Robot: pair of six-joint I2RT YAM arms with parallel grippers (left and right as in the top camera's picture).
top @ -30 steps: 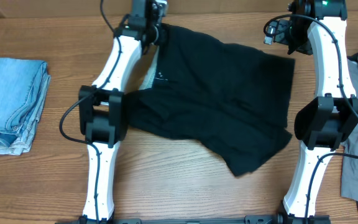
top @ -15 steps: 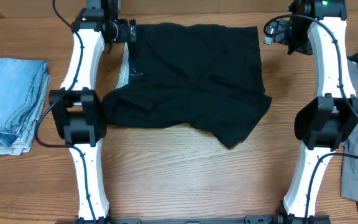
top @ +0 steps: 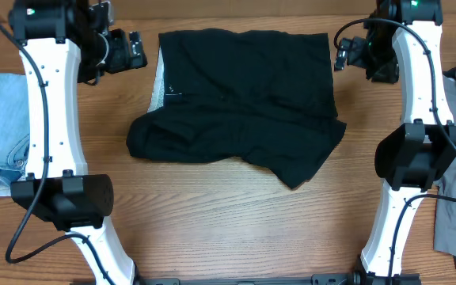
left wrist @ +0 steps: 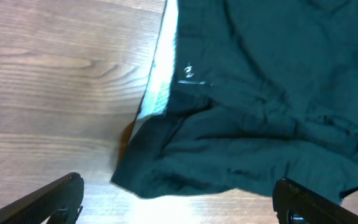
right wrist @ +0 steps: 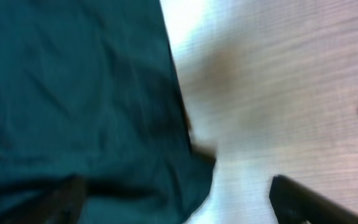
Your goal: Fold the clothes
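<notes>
Even bright light, soft shadows, right wrist view motion-blurred

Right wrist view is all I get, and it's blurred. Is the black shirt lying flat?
Observer: No. Overhead, the black shirt has a straight far edge, but its near half is bunched.
Operator: Left pincer on it?
Observer: No. The left pincer is open over the table, left of the shirt's far corner.
Operator: Other clothes on the left side?
Observer: Folded blue denim at the table's left edge.
</notes>
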